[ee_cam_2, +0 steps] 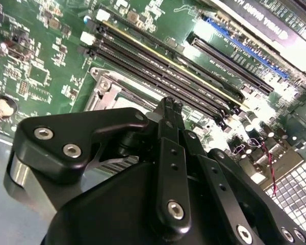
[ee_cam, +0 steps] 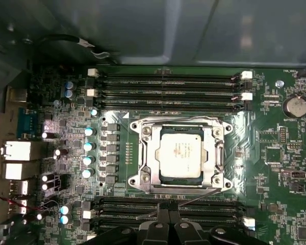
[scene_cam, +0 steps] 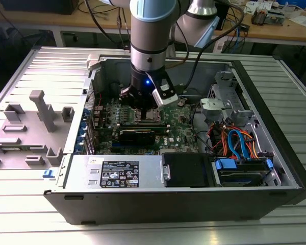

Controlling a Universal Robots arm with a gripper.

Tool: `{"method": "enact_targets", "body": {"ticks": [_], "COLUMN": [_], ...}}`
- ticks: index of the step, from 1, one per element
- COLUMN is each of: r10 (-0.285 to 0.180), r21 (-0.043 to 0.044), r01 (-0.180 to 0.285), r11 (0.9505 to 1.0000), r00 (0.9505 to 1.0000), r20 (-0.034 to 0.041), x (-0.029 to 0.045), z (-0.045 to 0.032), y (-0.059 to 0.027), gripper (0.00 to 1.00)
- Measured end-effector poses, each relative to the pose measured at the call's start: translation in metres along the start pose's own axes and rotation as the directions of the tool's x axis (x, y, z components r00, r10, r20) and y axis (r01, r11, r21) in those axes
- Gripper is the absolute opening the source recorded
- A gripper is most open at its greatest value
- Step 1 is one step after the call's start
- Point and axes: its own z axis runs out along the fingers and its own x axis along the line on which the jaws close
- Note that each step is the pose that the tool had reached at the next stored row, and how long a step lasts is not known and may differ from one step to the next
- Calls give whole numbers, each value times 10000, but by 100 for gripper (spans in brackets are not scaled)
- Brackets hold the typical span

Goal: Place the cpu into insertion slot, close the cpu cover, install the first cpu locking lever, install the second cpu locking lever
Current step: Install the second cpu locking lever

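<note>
In the first wrist view the silver-topped cpu lies in the insertion slot. The cpu cover lies flat around it, and the chip shows through its window. A thin silver locking lever runs slanted along the socket's side nearest my gripper, ending by the fingertips. In the second wrist view my gripper has its fingers pressed together just over the socket's rim. They do not pinch the lever. The exterior view shows my gripper low over the motherboard's socket area.
Long black memory slots flank the socket on two sides. The open computer case surrounds the green motherboard. Orange and blue cables and a drive bay sit at the exterior view's right. A grey fixture plate lies at its left.
</note>
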Motion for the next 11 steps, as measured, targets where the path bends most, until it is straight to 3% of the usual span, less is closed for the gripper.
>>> {"method": "enact_targets", "body": {"ticks": [4,11], "r10": [-68,-89], "r21": [-7,-64], "r01": [68,89], "r11": [10000,9999], "r00": [10000,10000], "r20": [-7,-10], "x": [4,4], "z": [-2,-1], "y": [-61,-64], "gripper": [11,11]}}
